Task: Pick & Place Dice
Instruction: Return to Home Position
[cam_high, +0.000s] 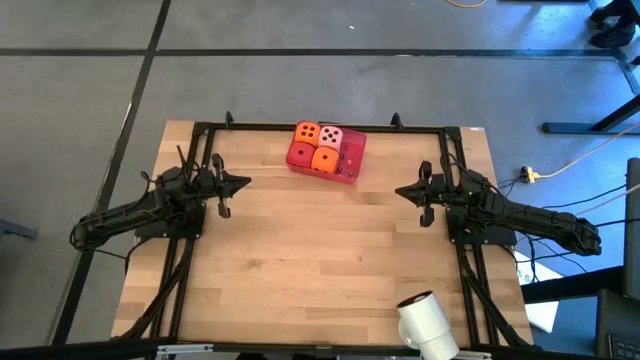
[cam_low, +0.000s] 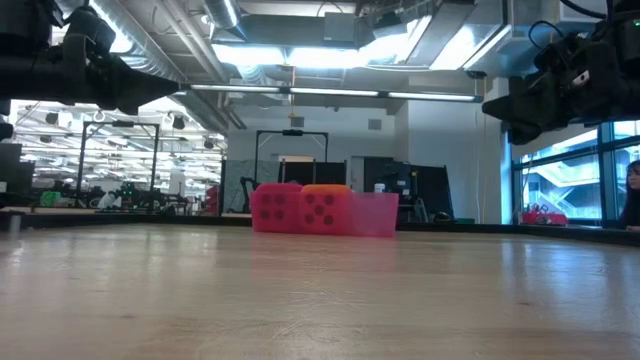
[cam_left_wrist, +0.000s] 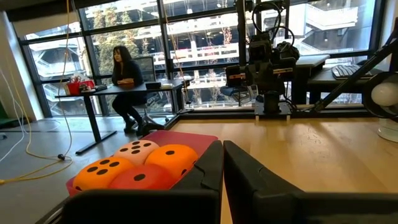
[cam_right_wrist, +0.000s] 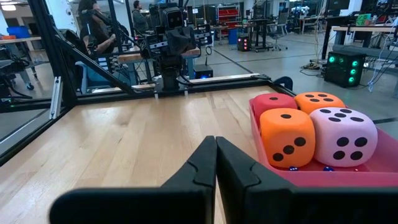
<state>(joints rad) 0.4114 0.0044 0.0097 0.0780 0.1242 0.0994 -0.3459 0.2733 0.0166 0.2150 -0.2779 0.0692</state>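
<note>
Four dice sit packed together in a pink-red tray (cam_high: 352, 157) near the middle of the table's far edge: an orange die (cam_high: 308, 132), a pale pink die (cam_high: 331, 137), a red die (cam_high: 300, 153) and a second orange die (cam_high: 325, 159). The low view shows the tray (cam_low: 375, 213) resting flat on the wood. My left gripper (cam_high: 240, 182) hovers over the table's left side and my right gripper (cam_high: 400, 192) over its right side. Both are shut, empty and point toward the table's middle. The wrist views show the left gripper (cam_left_wrist: 219, 148) and the right gripper (cam_right_wrist: 216, 140) with the fingers together, the dice off to one side.
A black frame rail (cam_high: 320, 126) runs around the table's edges. A white cylindrical object (cam_high: 425, 320) stands at the near right corner. Tiny beads (cam_right_wrist: 292, 167) lie in the tray beside the dice. A person (cam_left_wrist: 124, 68) sits at a desk beyond the table. Bare wood (cam_high: 320, 250) lies between the arms.
</note>
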